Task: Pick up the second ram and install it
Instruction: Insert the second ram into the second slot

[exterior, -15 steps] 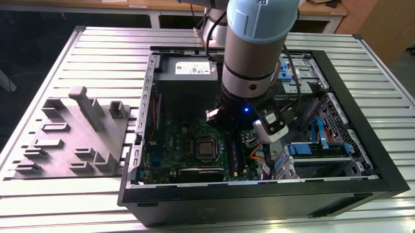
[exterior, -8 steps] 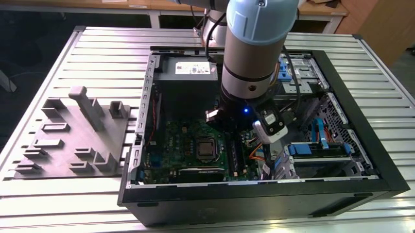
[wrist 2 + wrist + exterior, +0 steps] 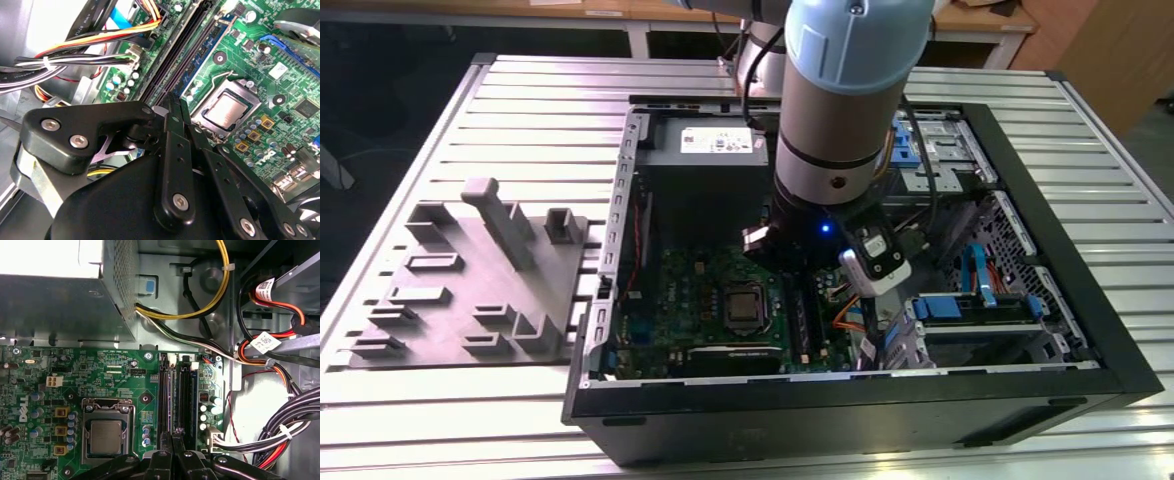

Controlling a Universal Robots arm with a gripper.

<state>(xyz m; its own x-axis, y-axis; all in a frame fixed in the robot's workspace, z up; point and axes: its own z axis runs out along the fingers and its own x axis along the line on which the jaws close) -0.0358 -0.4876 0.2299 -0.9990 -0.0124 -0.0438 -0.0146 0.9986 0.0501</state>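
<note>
My gripper (image 3: 174,100) hangs low inside the open computer case (image 3: 1014,380), just over the motherboard (image 3: 680,300). Its two black fingers (image 3: 165,460) are pressed together, so it is shut, and nothing shows between them. The fingertips sit directly over the middle of the long black memory slots (image 3: 176,395), which run beside the silver processor (image 3: 106,435). A thin dark strip lies along the slot under the tips. I cannot tell whether that strip is the second ram or the slot itself. In the exterior view the gripper covers part of the slots.
Bundles of red, yellow and black cables (image 3: 280,435) lie close beside the slots. The power supply (image 3: 700,150) fills the case's far corner. Drive bays with blue tabs (image 3: 974,300) stand on the exterior view's right. A grey holder block (image 3: 480,280) rests on the slatted table at that view's left.
</note>
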